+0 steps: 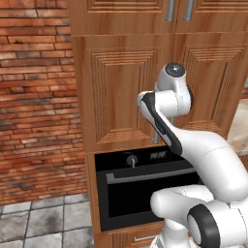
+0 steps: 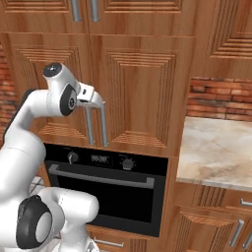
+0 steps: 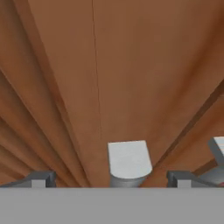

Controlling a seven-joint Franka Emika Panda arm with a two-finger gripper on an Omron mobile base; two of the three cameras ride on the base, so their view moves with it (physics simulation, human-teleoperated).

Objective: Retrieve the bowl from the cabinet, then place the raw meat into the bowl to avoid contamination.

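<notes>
Left base view: arm reached up and forward at the cabinet (image 1: 126,92), both raised-panel doors shut. The arm's own links hid the hand there, so jaw state couldn't be read from that side. Black oven (image 1: 145,191) sat directly below the doors, brick wall (image 1: 34,97) to the left.

Right base view: gripper (image 2: 96,102) was right at the pair of vertical bar handles (image 2: 104,127) at the door seam, near their top ends. Looked like contact or just short of it; couldn't tell which. Doors flush, no gap. Stone counter (image 2: 216,147) to the right, bare in the part shown.

Hand view: camera looked along the door panel, close in. One bar handle's end (image 3: 129,162) sat between the two fingertips (image 3: 40,179), clear wood on both sides of it. Jaws stood spread wide, clamped on nothing. Second handle (image 3: 217,151) at far right, outside the jaws.

Progress, my read: barely started. Handle was bracketed but not gripped, door not opened. The bowl is presumably inside the closed cabinet; the raw meat's location couldn't be told. Left: close on handle, pull door, fetch bowl, set it down, load meat.
</notes>
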